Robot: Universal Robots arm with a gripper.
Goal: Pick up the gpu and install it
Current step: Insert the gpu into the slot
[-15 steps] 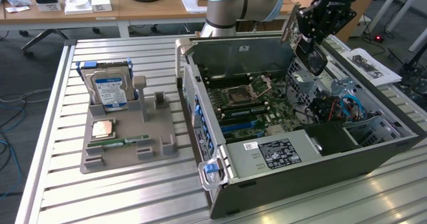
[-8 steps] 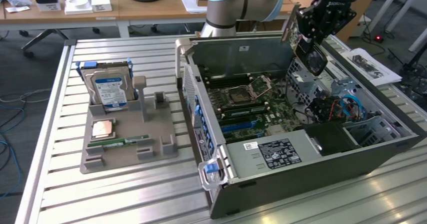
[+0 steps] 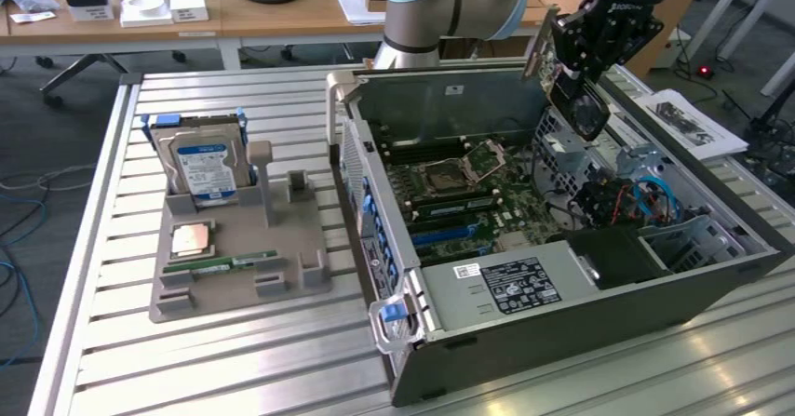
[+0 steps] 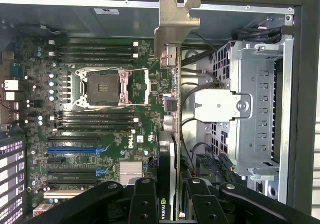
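Black hand, partly closed, clamps the gpu, which hangs just below it over the open case, toward the exterior view's far right.

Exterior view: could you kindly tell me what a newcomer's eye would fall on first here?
The open computer case on the slatted table draws the eye first, with its green motherboard exposed. Above the case, toward the exterior view's right, the gripper holds the gpu over the board. On the exterior view's left, a grey holder carries a hard drive with a blue label.
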